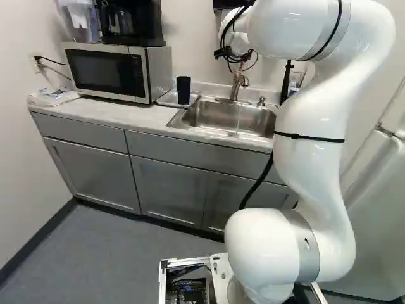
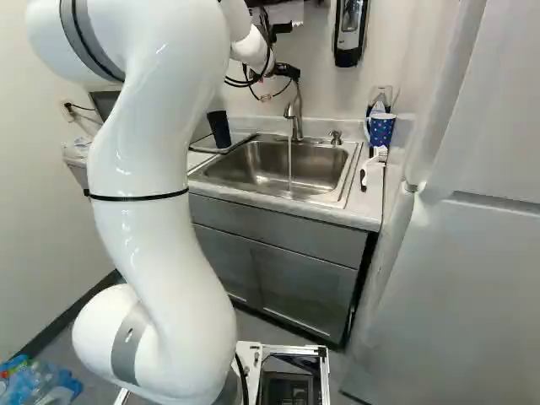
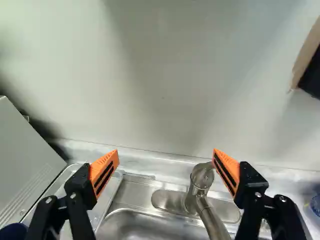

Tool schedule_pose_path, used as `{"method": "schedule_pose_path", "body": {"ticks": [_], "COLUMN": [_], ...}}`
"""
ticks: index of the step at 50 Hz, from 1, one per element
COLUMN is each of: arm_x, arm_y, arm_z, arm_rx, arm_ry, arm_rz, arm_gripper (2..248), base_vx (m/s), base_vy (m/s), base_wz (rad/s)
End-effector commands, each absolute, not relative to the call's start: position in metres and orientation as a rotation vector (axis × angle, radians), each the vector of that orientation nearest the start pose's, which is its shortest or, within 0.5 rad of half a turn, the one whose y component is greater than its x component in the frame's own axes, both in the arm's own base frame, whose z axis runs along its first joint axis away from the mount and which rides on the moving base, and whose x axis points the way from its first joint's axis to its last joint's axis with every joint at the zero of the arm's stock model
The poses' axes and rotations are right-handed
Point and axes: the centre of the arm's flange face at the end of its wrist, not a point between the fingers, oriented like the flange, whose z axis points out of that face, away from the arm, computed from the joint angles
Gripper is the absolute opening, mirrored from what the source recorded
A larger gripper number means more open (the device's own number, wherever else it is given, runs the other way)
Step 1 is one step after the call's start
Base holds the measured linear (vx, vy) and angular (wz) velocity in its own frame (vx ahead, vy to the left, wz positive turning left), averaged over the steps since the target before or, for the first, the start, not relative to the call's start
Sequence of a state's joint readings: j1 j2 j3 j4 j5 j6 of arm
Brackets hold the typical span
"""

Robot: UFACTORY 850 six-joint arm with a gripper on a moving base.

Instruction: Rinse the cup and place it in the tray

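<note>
- Left base view alone shows the black coffee maker [image 1: 130,24] and the clear pitcher [image 1: 79,20] on top of the silver microwave with a dark door [image 1: 104,73], and the crumpled plastic bag [image 1: 54,96] at the counter's left end.
- The right base view adds what the arm mostly hides there: a blue mug with pale dots [image 2: 382,129], a white brush with a dark handle [image 2: 372,165], and a black wall dispenser [image 2: 350,32]; blue-tinted plastic bottles [image 2: 38,386] lie on the floor at left.
- The pale counter [image 1: 136,114] runs over grey cabinets [image 1: 164,187]; a steel sink [image 2: 270,169] is set into it, right of the microwave.
- At the sink's far edge the brushed metal faucet [image 2: 295,118] runs a thin stream of water; a small soap pump [image 2: 336,137] stands right of it. A large white fridge [image 2: 472,270] stands at right.
- The black claw with orange pads [image 2: 274,72] is up over the far side of the sink, near the faucet, its fingers spread wide.
- The tall dark cup [image 1: 183,90] stands upright on the shallow metal tray [image 1: 166,99], left of the sink, lower than the claw and to its left; the wrist view catches only a bit of it, beside the left finger.
</note>
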State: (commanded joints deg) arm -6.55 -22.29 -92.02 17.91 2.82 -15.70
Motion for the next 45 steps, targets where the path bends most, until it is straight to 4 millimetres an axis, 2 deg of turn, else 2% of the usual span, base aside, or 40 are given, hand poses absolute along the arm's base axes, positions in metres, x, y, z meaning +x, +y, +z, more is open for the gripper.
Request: {"method": "schedule_pose_path", "body": {"ticks": [45], "arm_x": [0.6801], "arm_y": [-0.0788], "arm_z": [0.6888], "arm_rx": [-2.590], "arm_ry": [0.205], "arm_rz": [-1.853], "arm_gripper": [247], "base_vx": [0.000], "base_vy": [0.000], "base_wz": [0.000]}}
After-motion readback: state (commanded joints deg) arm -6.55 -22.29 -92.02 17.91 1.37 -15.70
